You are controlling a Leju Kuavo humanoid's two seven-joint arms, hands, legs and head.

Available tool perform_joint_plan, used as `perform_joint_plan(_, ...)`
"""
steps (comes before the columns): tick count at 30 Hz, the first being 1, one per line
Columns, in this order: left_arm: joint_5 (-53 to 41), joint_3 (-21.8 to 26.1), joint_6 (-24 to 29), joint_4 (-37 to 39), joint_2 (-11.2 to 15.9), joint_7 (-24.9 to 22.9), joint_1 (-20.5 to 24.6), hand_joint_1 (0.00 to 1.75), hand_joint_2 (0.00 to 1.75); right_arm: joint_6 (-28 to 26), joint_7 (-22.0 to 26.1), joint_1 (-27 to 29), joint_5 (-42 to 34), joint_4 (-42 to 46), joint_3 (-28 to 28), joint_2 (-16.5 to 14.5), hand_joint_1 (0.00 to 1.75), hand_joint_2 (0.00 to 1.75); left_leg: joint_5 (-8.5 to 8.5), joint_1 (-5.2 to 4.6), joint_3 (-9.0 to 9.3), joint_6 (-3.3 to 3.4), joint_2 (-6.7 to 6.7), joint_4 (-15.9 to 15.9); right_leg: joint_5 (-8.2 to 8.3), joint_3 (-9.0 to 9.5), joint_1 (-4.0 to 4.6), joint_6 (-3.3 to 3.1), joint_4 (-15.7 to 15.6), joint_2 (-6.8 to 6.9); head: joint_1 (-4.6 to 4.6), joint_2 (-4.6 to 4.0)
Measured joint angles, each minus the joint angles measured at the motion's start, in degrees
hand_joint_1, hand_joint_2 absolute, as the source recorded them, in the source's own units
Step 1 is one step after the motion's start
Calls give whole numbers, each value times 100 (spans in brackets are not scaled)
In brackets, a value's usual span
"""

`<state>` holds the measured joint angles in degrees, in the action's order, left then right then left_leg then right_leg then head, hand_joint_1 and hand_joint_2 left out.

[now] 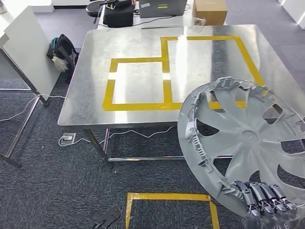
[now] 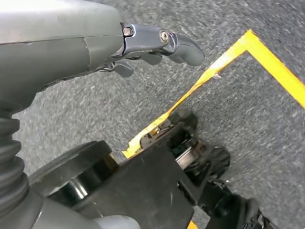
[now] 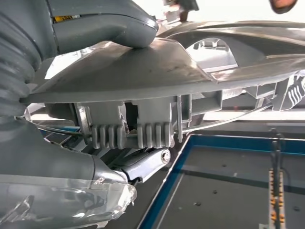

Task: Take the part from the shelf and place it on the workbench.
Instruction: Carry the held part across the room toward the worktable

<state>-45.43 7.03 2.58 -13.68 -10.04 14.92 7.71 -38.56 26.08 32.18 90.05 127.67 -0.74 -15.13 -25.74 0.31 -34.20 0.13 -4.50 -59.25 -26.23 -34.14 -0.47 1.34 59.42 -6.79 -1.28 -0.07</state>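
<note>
Steel, brushed and shiny, forms the top of the counter [image 1: 144, 43], which fills the far middle of the head view and carries two squares of yellow tape [image 1: 165, 71] side by side, the right one larger. Grey carpet [image 1: 46, 181] covers the floor around it, with another yellow tape outline [image 1: 169, 196] on the carpet near the robot and a white cable [image 1: 144, 133] trailing under the counter's near edge. At the left stands a tilted white board [image 1: 28, 47] on a metal frame, with a dark bag [image 1: 65, 50] on the floor just beyond it. Past the counter's far edge sit a cardboard box [image 1: 209, 10], a laptop [image 1: 162, 7] and a black case [image 1: 117, 14].

The part, a large grey wheel cover [image 1: 248, 138] with spokes and a clipped rim, is held in the air at the near right, tilted, its far portion overlapping the counter's near right corner in the head view; whether it touches the counter cannot be told. The right hand [image 1: 264, 198] grips its near rim, dark fingers [image 1: 251, 193] curled over the edge, and the right wrist view shows the thumb [image 3: 107, 26] pressed on one face with the fingers beneath the rim clips. The left hand [image 2: 144, 47] hangs over the carpet, holding nothing, fingers loosely apart.
</note>
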Motion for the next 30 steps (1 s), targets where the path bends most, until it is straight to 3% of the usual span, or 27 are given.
perform_joint_plan(1,2,1,-2,0,1,4,-2,0,175,0,-3,0,0,-1,1,-1,175,175,-7,-2,44,0,-61,108,3,-19,-11,33,-6,-60,-1,0)
perform_joint_plan(3,3,3,-10,0,-4,14,-1,0,175,0,-7,14,1,-1,1,-3,175,175,-11,-1,78,5,32,172,18,-57,-29,108,-37,-151,3,0)
perform_joint_plan(5,6,5,-18,0,-10,28,15,0,175,0,-20,39,1,-6,-6,-5,175,175,7,20,116,48,136,228,-93,-146,-13,171,104,60,-32,0)
perform_joint_plan(7,8,9,-27,0,-10,43,13,0,175,0,-65,38,2,-31,-21,-6,175,175,4,24,145,79,236,251,-420,-421,-3,221,695,444,-75,0)
perform_joint_plan(9,8,17,-33,0,5,54,-15,0,175,0,-121,33,2,-73,-31,-3,175,175,-16,17,159,90,340,249,-671,-742,-19,266,1352,613,-84,0)
perform_joint_plan(10,8,21,-35,0,13,56,-26,0,175,0,-139,40,2,-94,-32,-2,175,175,-28,18,167,87,378,248,-659,-796,-28,284,1460,637,-83,0)
perform_joint_plan(11,8,24,-36,0,17,61,-28,0,175,0,-155,51,2,-115,-34,1,175,175,-43,23,181,75,402,248,-537,-726,-38,297,1332,647,-83,0)
perform_joint_plan(13,7,25,-39,0,18,76,-25,0,175,0,-186,71,3,-146,-44,4,175,175,-79,36,231,29,424,244,-182,-337,-60,321,622,675,-85,0)
perform_joint_plan(15,5,27,-43,0,26,87,-20,0,175,0,-213,82,2,-174,-52,10,175,175,-116,23,275,-33,431,233,-26,-3,-58,292,58,687,-82,0)
perform_joint_plan(20,5,34,-40,0,38,89,-6,0,175,0,-244,108,3,-202,-62,26,175,175,-193,27,271,-160,435,162,-61,86,-35,79,-25,644,-51,0)
perform_joint_plan(22,5,36,-37,0,38,89,2,0,175,0,-251,111,1,-203,-65,27,175,175,-438,29,33,-196,436,-318,-74,108,-44,16,-34,642,-36,0)
perform_joint_plan(24,5,38,-37,0,37,89,-7,0,175,0,-254,109,-1,-205,-66,28,175,175,-736,25,-420,-199,435,-1121,-97,121,-32,-26,-33,631,-27,0)
perform_joint_plan(25,5,39,-37,0,37,89,-17,0,175,0,-251,112,0,-210,-66,29,175,175,-781,23,-601,-190,435,-1402,-110,135,-23,-39,-32,620,-27,0)
perform_joint_plan(26,5,40,-37,0,38,88,-24,0,175,0,-249,115,1,-216,-66,29,175,175,-701,19,-682,-171,435,-1467,-125,156,-14,-48,-32,606,-27,0)
perform_joint_plan(27,5,41,-37,0,39,89,-27,0,175,0,-247,118,1,-223,-66,29,175,175,-510,12,-648,-142,434,-1302,-144,187,-7,-50,-32,592,-27,0)
perform_joint_plan(29,5,44,-36,0,43,89,-25,0,175,0,-245,123,1,-231,-66,29,175,175,-51,-22,-364,-62,432,-589,-190,253,4,-32,-33,570,-30,0)
perform_joint_plan(30,5,46,-36,0,44,89,-20,0,175,0,-245,122,1,-233,-67,29,175,175,77,-39,-213,-34,431,-238,-215,271,14,-11,-28,559,-31,0)
